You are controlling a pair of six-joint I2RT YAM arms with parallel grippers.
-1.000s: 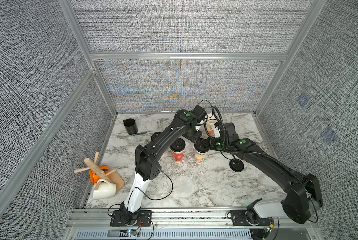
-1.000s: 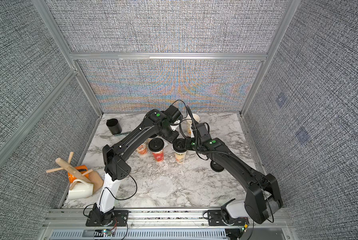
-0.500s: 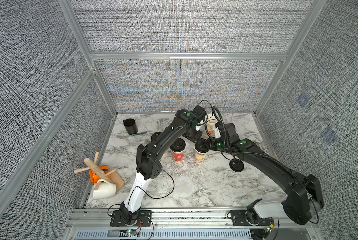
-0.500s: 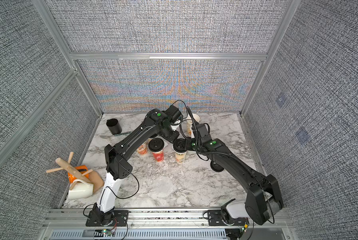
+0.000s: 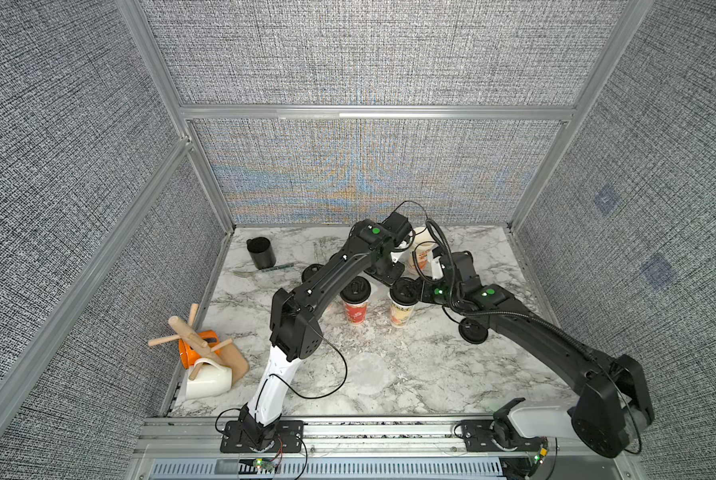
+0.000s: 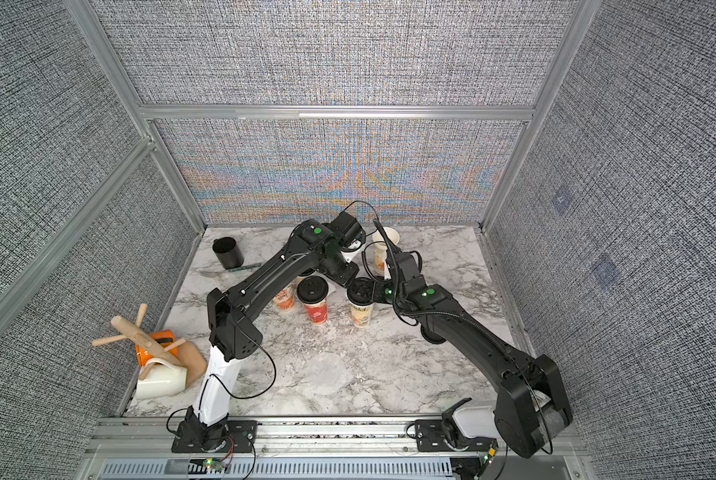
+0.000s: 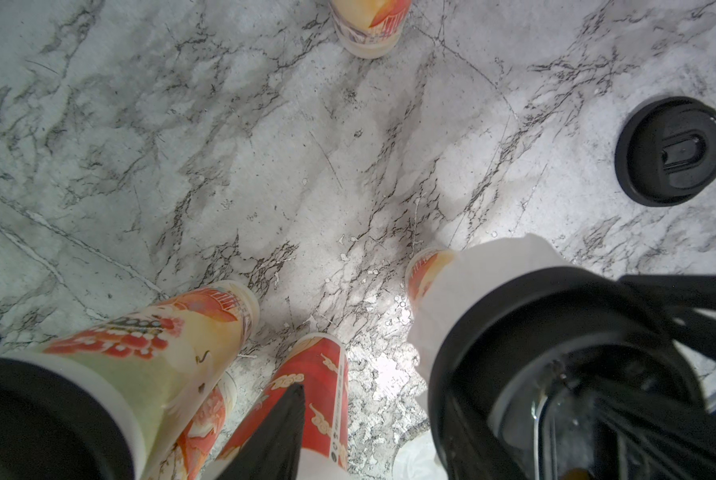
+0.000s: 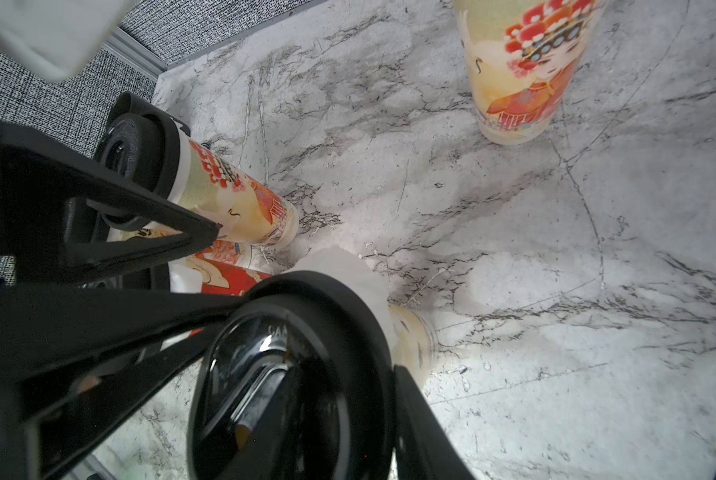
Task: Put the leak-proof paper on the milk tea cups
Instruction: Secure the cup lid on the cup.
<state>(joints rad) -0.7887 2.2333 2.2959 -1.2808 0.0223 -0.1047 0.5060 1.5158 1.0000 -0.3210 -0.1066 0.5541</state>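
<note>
The right gripper [image 8: 300, 355] is closed on a black lid [image 8: 289, 399], with a finger against each side. The lid sits on a yellow-printed cup [image 8: 410, 345]. The paper [image 8: 339, 266] is trapped under the lid, and its edge sticks out over the cup rim. The left gripper [image 5: 386, 274] is just beside this lid; its jaws are partly open. A second lidded cup [image 5: 356, 311] stands near. An uncovered cup [image 5: 419, 259] stands behind, on the marble table [image 5: 431, 374].

The lid [image 8: 293, 386] is glossy black plastic, the leak-proof paper [image 8: 348, 270] crinkled and matt, the tabletop [image 8: 555, 249] smooth marble-patterned.
</note>
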